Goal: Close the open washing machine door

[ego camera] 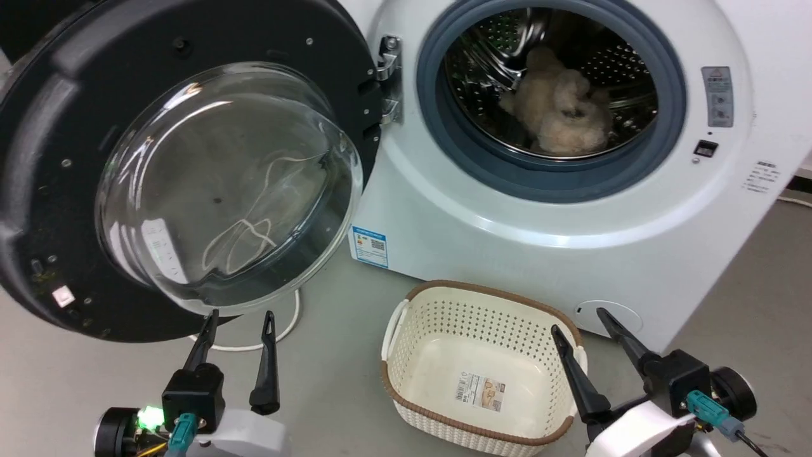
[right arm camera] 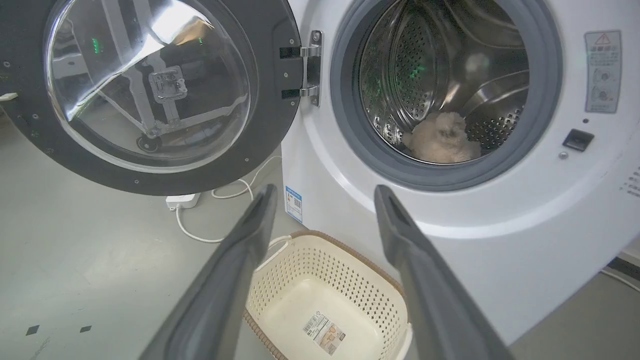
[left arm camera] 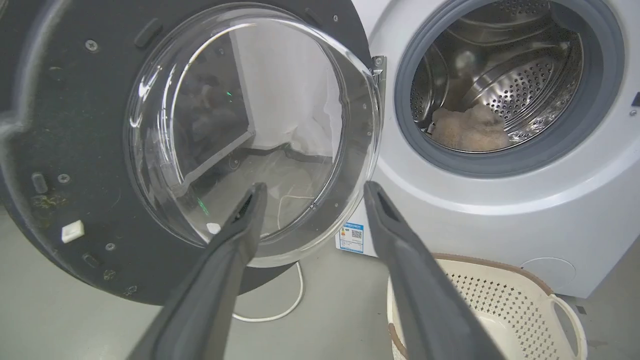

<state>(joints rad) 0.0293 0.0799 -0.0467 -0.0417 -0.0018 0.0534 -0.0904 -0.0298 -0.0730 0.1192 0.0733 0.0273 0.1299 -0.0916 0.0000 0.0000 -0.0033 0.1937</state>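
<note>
grey floor runs under everything. my left gripper [ego camera: 242, 313] hangs spread and empty just below the washing machine door [ego camera: 57, 190], swung wide left of the washing machine [ego camera: 482, 216]; my right gripper [ego camera: 577, 319], also spread, sits beside a cream basket [ego camera: 444, 317].

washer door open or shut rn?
Open. The washing machine door is swung wide on its hinge, leaving the drum exposed.
</note>
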